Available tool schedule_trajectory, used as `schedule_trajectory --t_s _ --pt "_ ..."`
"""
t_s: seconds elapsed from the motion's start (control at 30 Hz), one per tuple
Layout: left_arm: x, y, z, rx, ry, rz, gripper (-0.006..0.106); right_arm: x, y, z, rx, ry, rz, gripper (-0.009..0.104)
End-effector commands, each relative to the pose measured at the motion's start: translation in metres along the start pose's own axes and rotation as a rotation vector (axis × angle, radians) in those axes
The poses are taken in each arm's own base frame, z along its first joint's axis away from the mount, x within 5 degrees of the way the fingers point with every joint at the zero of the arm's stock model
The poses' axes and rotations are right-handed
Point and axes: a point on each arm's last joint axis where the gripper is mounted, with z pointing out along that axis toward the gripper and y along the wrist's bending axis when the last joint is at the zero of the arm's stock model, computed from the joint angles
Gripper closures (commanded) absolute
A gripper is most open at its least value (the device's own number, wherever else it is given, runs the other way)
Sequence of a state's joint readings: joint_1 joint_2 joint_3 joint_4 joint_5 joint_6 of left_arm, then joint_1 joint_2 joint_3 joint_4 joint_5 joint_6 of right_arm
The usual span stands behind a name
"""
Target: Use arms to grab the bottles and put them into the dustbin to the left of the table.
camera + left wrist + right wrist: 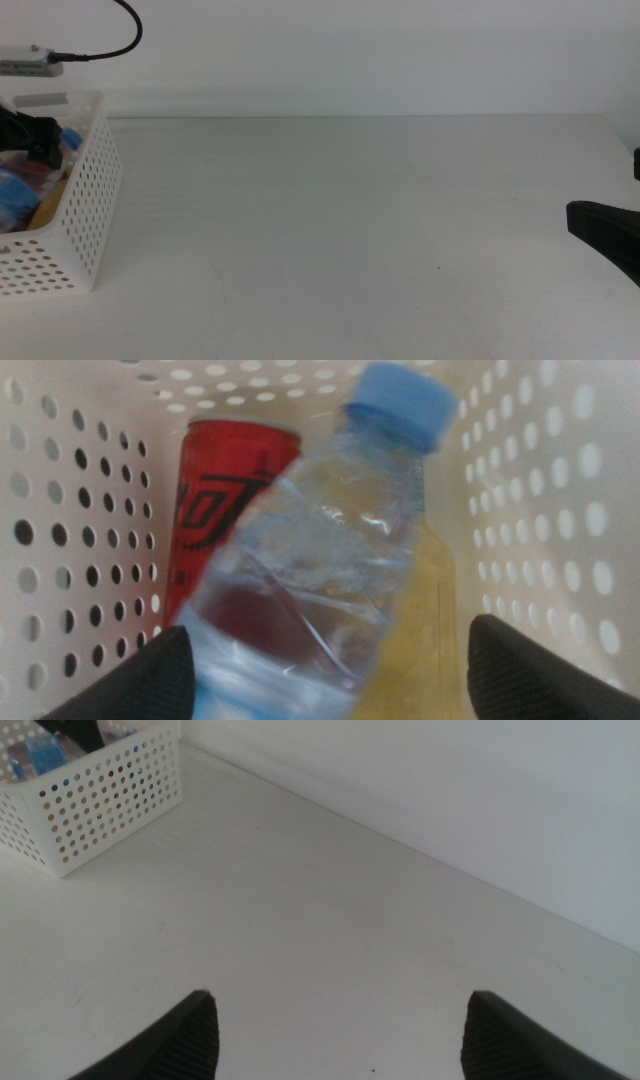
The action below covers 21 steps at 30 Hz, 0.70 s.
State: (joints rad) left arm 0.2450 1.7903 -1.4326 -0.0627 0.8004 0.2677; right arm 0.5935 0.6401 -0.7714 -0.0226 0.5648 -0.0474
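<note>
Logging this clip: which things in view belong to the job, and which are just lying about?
Job: water bottle, red can, yellow bottle, all inside the basket; left gripper open over it; right gripper open, waiting above the table.

Lying about: nothing.

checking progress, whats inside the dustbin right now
The dustbin holds a red soda can, a yellow-drink bottle and the water bottle lying across them, between the left gripper's open jaws. Bin floor hidden.
</note>
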Motion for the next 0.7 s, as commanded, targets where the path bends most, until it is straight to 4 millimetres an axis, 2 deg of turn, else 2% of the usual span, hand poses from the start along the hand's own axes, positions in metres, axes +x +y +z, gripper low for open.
schedule_trajectory --t_s 0.0,0.27,0.5,0.67 --pt "-0.014 0.0 -0.035 -0.02 -0.127 -0.002 0.01 -0.014 -0.001 -0.004 0.009 -0.096 -0.009 0.032" --pt "-0.017 -0.004 -0.056 0.005 -0.196 -0.061 0.01 -0.014 -0.001 -0.004 0.009 -0.096 -0.009 0.032" --pt "-0.018 -0.013 -0.103 0.072 -0.326 -0.117 0.014 -0.014 -0.001 -0.004 0.009 -0.096 -0.009 0.032" --pt "-0.014 -0.023 -0.141 0.088 -0.415 -0.067 0.016 -0.014 -0.001 -0.004 0.009 -0.096 -0.009 0.032"
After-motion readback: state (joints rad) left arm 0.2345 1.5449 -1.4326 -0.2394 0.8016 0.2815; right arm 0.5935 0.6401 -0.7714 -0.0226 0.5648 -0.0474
